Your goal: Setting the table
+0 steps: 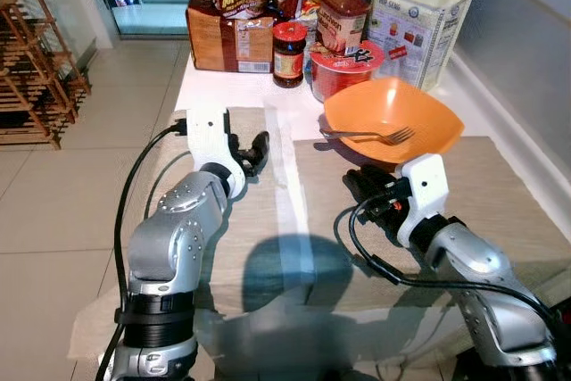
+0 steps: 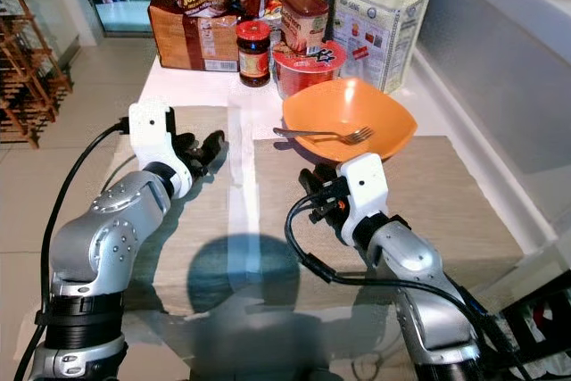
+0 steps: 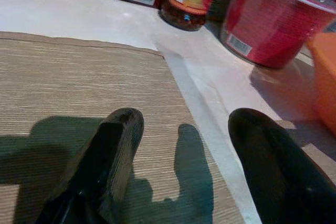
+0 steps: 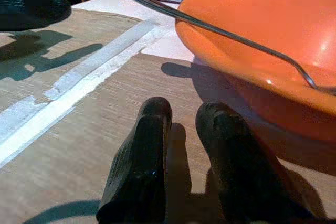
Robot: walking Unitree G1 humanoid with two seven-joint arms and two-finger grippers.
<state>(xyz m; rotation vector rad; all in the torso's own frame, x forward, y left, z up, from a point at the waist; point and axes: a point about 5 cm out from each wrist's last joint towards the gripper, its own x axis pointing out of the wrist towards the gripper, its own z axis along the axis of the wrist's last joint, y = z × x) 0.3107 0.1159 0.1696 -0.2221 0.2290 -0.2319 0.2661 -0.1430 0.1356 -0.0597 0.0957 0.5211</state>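
orange bowl (image 1: 393, 118) on the far edge of the right placemat (image 1: 500, 211), fork (image 1: 368, 136) lying across it, right gripper (image 1: 357, 186) just near of the bowl, fingers nearly together and empty, left gripper (image 1: 254, 151) over the left placemat (image 3: 68, 87), fingers apart, empty

Two silver arms with white wrist housings, looping black cables, each ending in a black two-fingered tool (image 1: 257, 151).

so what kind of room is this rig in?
Likely a home dining or kitchen area: a white table laid with woven placemats, an orange bowl with a fork resting in it, and packaged groceries stacked at the far end. Tiled floor alongside.
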